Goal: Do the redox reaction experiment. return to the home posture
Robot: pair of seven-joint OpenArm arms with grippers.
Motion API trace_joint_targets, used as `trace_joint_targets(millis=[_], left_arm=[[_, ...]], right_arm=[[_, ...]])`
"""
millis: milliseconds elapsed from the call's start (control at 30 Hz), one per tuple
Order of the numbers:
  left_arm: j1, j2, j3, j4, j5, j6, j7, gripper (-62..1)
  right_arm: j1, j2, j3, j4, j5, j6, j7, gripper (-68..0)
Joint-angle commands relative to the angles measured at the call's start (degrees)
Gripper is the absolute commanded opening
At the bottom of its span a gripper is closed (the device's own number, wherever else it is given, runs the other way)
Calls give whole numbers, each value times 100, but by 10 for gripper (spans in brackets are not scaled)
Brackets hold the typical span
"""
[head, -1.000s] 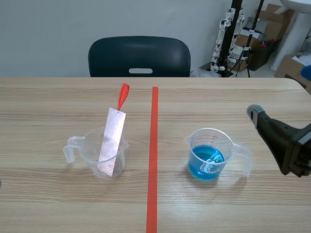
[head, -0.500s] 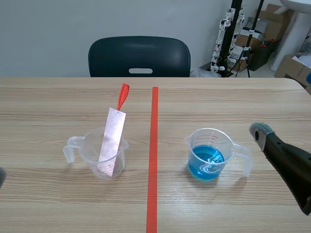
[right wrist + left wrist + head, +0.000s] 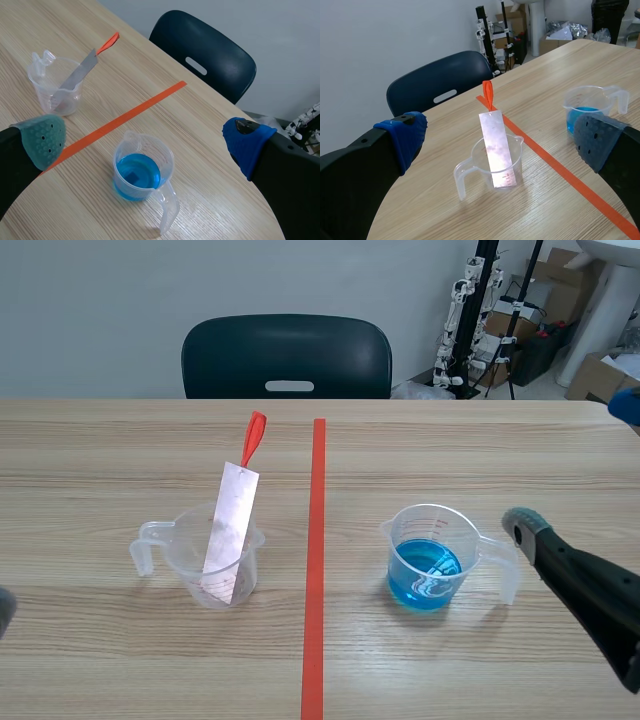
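Hovering fingers spread, my left gripper (image 3: 500, 142) faces the strip-holding measuring cup (image 3: 474, 169); my right gripper (image 3: 145, 142), also spread, faces the blue-liquid cup (image 3: 137, 175).

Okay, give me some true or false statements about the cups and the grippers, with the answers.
The strip stands in the left cup. True.
The right cup is empty. False: it holds blue liquid.
The right gripper grips the right cup. False: it is open, holding nothing.
The tape line runs between the cups. True.
The left gripper is open. True.
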State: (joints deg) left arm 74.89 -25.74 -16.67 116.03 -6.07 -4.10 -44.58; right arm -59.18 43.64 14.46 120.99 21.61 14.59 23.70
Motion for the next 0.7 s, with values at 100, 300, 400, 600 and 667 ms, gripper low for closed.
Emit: trace_joint_targets(millis=[100, 300, 400, 600, 667], left_arm=[[4, 46, 2, 105, -35, 11, -76, 10], [4, 46, 2, 105, -35, 11, -79, 10], [4, 46, 2, 105, -35, 11, -79, 10], [33, 46, 2, 105, -35, 11, -79, 10], [33, 46, 2, 105, -35, 11, -79, 10]], right_arm=[[-20, 98, -72, 111, 48, -179, 85, 4], [-20, 129, -72, 111, 48, -175, 59, 4], [-20, 127, -72, 111, 46, -175, 59, 4], [-17, 127, -70, 111, 42, -175, 17, 4], [-17, 127, -70, 111, 42, -173, 17, 4]])
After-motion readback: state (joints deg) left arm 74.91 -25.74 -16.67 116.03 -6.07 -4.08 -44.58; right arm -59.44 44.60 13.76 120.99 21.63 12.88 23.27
